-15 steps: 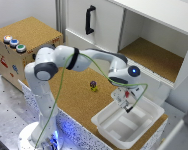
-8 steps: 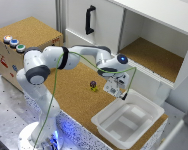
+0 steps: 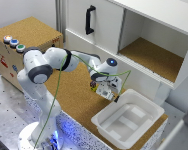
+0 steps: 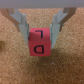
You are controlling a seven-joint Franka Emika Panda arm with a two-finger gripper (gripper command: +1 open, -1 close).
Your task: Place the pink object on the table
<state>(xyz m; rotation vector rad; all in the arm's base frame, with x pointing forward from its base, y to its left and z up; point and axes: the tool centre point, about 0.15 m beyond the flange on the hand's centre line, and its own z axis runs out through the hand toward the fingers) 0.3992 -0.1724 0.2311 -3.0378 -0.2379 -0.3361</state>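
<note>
Exterior view: arm reaches over the table (image 3: 69, 95), gripper (image 3: 105, 90) near the white tub (image 3: 126, 120), beside the white cabinet (image 3: 144, 35); its load is too small to make out.

Wrist view: gripper (image 4: 41, 31) closed on pink object (image 4: 41, 41), fingers (image 4: 20, 22) clamping its sides, held above cork, likely for setting down.

A white cabinet (image 3: 144, 35) with a black handle (image 3: 89, 20) and cork-floored open shelf (image 3: 154, 57) stands behind.
</note>
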